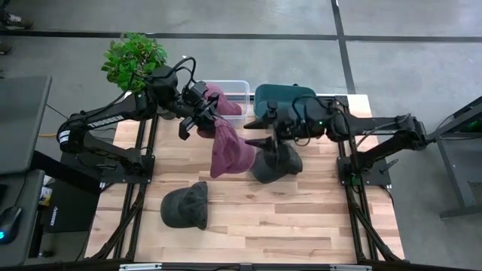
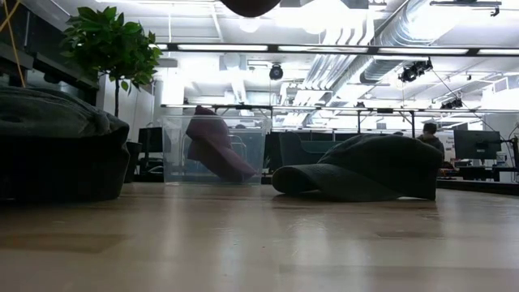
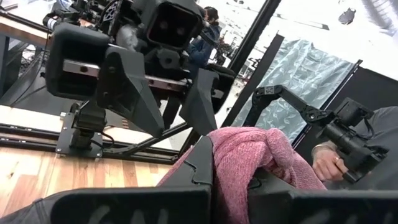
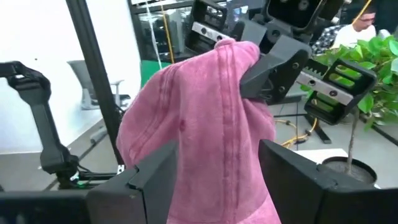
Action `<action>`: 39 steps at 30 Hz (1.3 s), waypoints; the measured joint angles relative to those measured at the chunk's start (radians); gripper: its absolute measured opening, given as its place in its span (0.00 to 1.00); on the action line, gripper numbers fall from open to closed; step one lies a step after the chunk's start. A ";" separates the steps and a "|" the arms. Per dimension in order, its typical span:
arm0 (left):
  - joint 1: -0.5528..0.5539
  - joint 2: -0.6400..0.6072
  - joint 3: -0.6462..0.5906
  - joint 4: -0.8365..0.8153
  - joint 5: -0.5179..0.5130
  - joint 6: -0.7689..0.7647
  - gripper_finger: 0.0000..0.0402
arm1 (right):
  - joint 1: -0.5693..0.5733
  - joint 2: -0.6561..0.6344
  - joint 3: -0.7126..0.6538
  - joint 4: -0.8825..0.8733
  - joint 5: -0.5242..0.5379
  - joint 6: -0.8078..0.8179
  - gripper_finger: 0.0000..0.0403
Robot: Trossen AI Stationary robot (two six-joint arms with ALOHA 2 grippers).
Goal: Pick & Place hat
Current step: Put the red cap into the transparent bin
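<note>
A pink-maroon hat (image 1: 230,150) hangs above the table between both arms, clear of it. My left gripper (image 1: 205,119) is shut on its upper end. My right gripper (image 1: 260,133) is open. In its wrist view its fingers (image 4: 155,180) stand on either side of the hat's lower part (image 4: 205,155). A dark grey hat (image 1: 277,164) lies on the table under the right gripper. A second dark hat (image 1: 187,205) lies near the table's near edge. A maroon hat (image 1: 226,102) leans inside the clear bin (image 1: 239,84). My left gripper (image 3: 233,168) pinches a bunched fold of the pink hat's cloth (image 3: 249,149) between its two fingers, at the hat's upper end (image 4: 239,56). The hat hangs below the fingers, lifted clear of the table. Whether my right gripper touches the hat, I cannot tell.
A dark teal bin (image 1: 282,96) stands beside the clear bin at the far edge. A potted plant (image 1: 134,59) is beyond the far left corner. Bare wood shows along the near edge, right of the second dark hat. A person's hand (image 3: 326,165) shows in the room behind.
</note>
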 joint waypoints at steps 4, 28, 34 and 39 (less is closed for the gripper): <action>0.000 0.001 0.000 0.000 -0.001 0.000 0.00 | -0.029 0.015 0.000 -0.001 -0.046 0.002 0.55; -0.001 0.002 0.000 -0.033 -0.013 -0.001 0.00 | -0.079 0.134 0.000 0.172 -0.230 0.157 0.78; 0.000 0.027 -0.001 -0.031 -0.010 0.000 0.00 | -0.078 0.170 0.000 0.207 -0.234 0.164 0.78; -0.001 0.039 0.001 -0.020 -0.009 -0.001 0.00 | -0.078 0.181 0.000 0.247 -0.238 0.160 0.76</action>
